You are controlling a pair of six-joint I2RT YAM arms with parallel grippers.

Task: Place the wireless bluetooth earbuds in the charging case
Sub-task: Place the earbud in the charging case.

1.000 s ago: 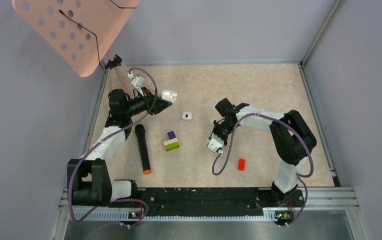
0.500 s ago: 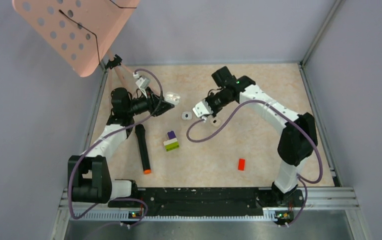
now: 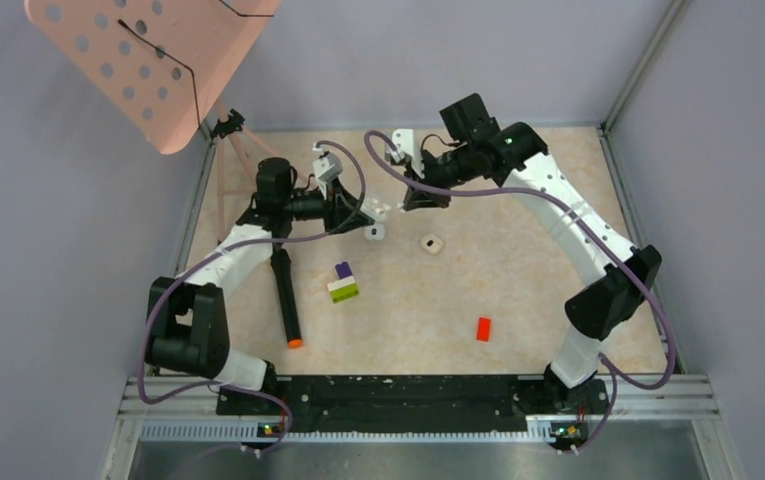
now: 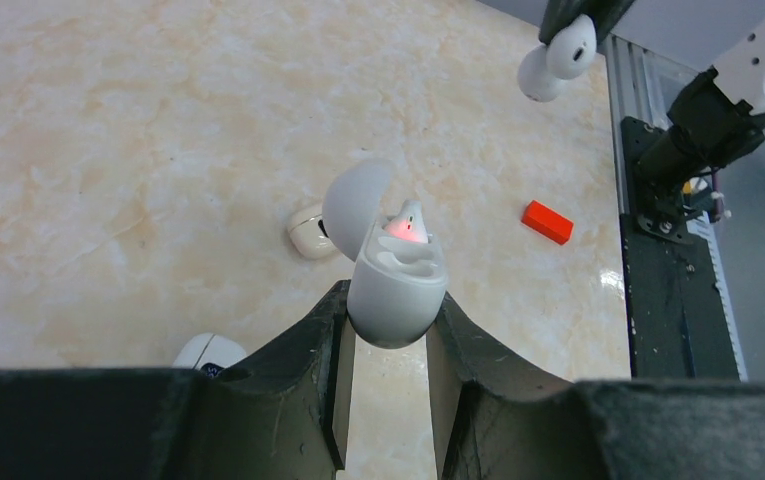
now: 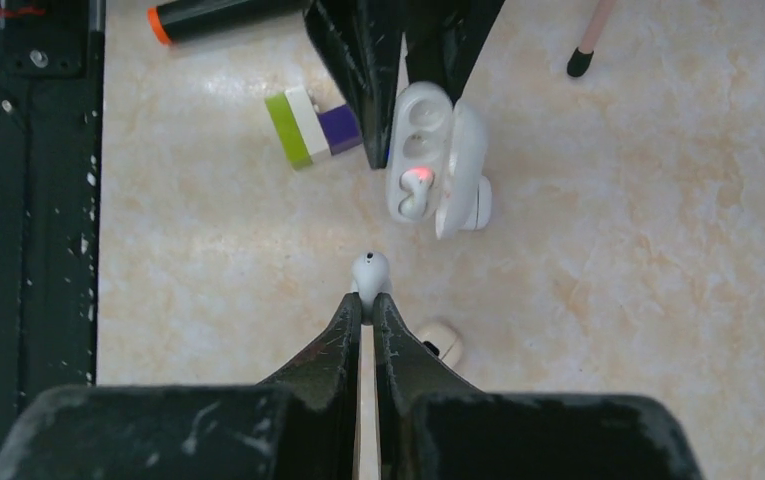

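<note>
My left pincer [image 4: 388, 330] is clamped on the open charging case [image 4: 396, 285], which has its lid tipped back and a red light [image 4: 405, 229] glowing inside. My right pincer [image 5: 367, 305] is pinched almost closed on a white earbud [image 5: 370, 270], hovering near the case's open wells.

The worktop [image 3: 538, 270] is that beige marbled stuff. Lying on it: a black microphone [image 3: 284, 295] with an orange tip, a purple-white-green brick stack [image 3: 343, 283], a red brick [image 3: 483, 328], plus a small white roundish piece [image 3: 375, 232] and a cream roundish piece [image 3: 431, 243] near the middle.
</note>
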